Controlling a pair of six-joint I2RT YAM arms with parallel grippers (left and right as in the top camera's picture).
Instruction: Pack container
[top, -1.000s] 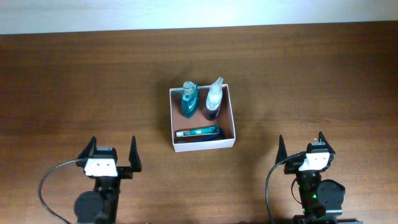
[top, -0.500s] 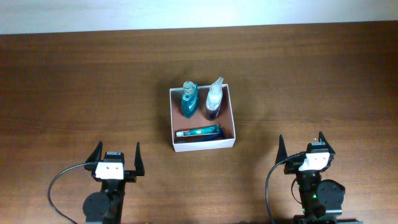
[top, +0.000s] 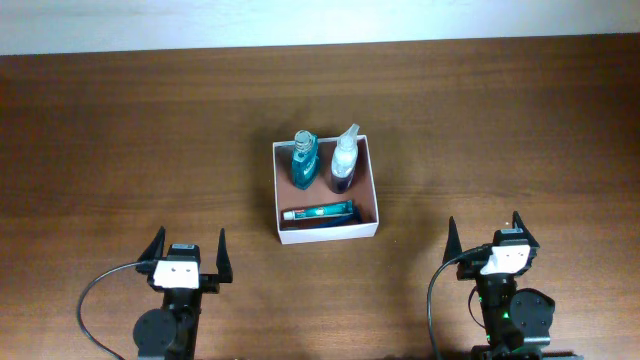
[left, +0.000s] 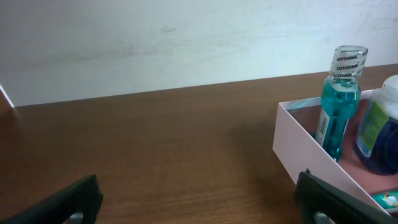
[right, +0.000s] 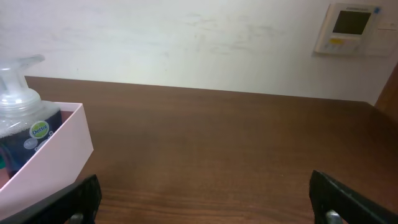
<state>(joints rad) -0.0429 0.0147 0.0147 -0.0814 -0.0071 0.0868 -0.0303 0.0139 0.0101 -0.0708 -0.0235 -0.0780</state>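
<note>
The container (top: 372, 196) is a shallow white box with a reddish-brown floor at the table's middle. Inside it stand a teal mouthwash bottle (top: 304, 160) and a clear pump bottle with dark liquid (top: 343, 160) at the far side. A teal toothpaste tube (top: 318, 212) lies along the near wall. The box also shows in the left wrist view (left: 305, 146) and the right wrist view (right: 53, 155). My left gripper (top: 187, 247) is open and empty near the front edge, left of the box. My right gripper (top: 484, 233) is open and empty at the front right.
A white wall (left: 186, 43) runs behind the table's far edge. A thermostat panel (right: 351, 28) hangs on the wall at the right. The brown wooden table (top: 130, 140) surrounds the box on all sides.
The left arm has moved down a little, then stopped. The right arm and the box's contents have not moved.
</note>
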